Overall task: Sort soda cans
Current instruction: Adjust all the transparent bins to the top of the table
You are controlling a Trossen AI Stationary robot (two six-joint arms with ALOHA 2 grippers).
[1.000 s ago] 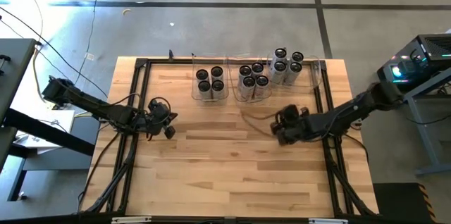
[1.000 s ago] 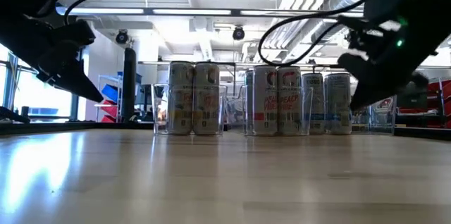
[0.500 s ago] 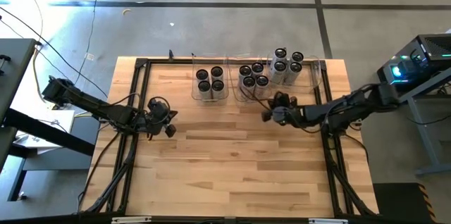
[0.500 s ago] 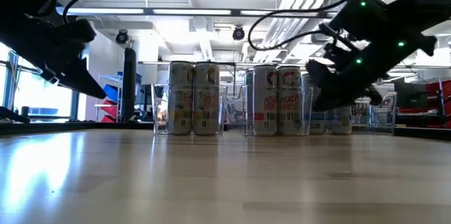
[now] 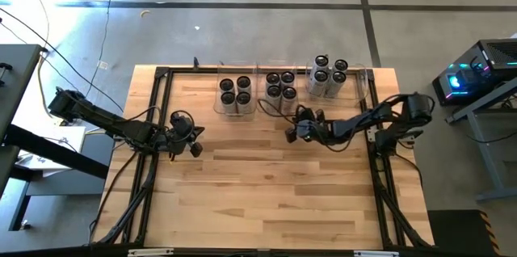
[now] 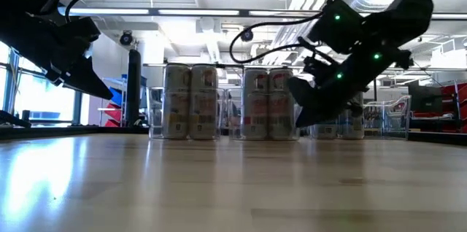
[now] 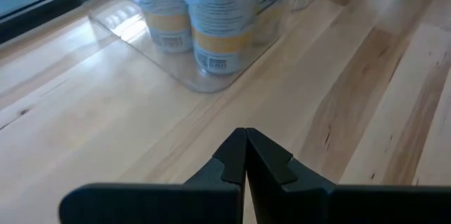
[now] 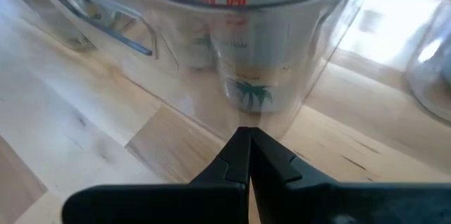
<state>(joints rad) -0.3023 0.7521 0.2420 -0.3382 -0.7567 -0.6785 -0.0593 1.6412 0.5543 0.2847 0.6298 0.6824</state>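
Right fingers [image 5: 291, 133] clenched, empty, reaching low beside middle bin [image 5: 280, 108]; left fingers [image 5: 195, 151] clenched, idle.

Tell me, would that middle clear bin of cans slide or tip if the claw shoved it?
The middle bin would probably slide: its flat bottom rests on smooth wood. Four upright soda cans likely weigh it down, so tipping seems unlikely. The shut right claw sits low beside its wall.

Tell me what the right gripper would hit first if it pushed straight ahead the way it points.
Most likely the near wall of the middle clear bin, with its soda cans just behind. The shut right gripper points straight at that wall from close by; whether it already touches is unclear.
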